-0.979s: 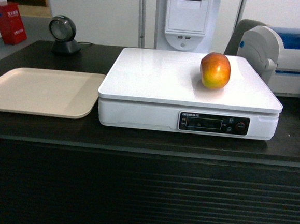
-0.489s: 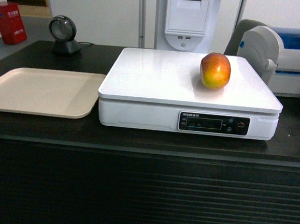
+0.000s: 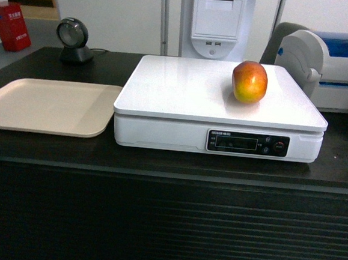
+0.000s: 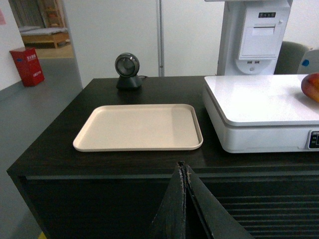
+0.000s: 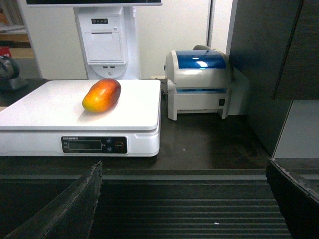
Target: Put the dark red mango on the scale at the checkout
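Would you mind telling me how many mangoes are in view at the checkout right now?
1. The dark red mango lies on the right rear part of the scale, apart from the empty beige tray. No other is visible.

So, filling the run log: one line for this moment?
mango on scale | left end effector shut | right end effector open | both clear

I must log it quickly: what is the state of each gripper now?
Left gripper: closed, holding nothing.
Right gripper: open, holding nothing; the mango lies on the scale.
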Controlling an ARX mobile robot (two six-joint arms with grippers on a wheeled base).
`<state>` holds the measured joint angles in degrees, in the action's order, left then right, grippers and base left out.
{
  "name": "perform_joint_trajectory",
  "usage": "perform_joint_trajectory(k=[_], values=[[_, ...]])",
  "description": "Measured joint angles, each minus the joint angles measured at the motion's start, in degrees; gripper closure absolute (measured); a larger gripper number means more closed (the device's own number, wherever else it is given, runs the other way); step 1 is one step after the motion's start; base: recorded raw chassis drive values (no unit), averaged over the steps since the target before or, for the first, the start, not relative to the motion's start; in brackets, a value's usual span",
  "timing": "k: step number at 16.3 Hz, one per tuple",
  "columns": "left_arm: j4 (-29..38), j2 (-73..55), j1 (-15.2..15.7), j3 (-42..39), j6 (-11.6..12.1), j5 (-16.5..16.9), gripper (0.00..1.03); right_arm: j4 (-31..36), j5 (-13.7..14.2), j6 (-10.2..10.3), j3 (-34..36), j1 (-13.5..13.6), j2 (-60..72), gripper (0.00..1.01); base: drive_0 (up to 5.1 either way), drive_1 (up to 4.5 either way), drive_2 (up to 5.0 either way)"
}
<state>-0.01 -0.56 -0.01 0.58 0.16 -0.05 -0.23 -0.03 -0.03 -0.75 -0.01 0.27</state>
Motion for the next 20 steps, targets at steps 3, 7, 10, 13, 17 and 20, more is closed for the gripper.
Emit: perform_joint_trajectory(k=[3,7,10,13,17,20], values=[[-0.2,0.0,0.0,0.0,-0.1,0.0,0.94,0.0,0.0,0.0,0.0,0.0,0.0,0.03,0.0,0.00,0.0],[-0.2,0.0,0.0,0.0,-0.1,0.0,0.45,0.0,0.0,0.0,0.0,0.0,0.0,0.03,0.0,0.00,0.0],[-0.2,0.0,0.0,0.0,-0.1,0.0,0.09,0.0,0.0,0.0,0.0,0.0,0.0,0.03,0.0,0.00,0.0],[-0.2,0.0,0.0,0.0,0.0,0.0,0.05,0.0,0.0,0.0,0.0,0.0,0.0,0.03,0.0,0.00,0.0],[-0.2,0.0,0.0,0.0,0.0,0.0,0.05,0.0,0.0,0.0,0.0,0.0,0.0,0.03,0.0,0.00,0.0],[-0.2,0.0,0.0,0.0,0.0,0.0,0.05,0.0,0.0,0.0,0.0,0.0,0.0,0.03,0.0,0.00,0.0]])
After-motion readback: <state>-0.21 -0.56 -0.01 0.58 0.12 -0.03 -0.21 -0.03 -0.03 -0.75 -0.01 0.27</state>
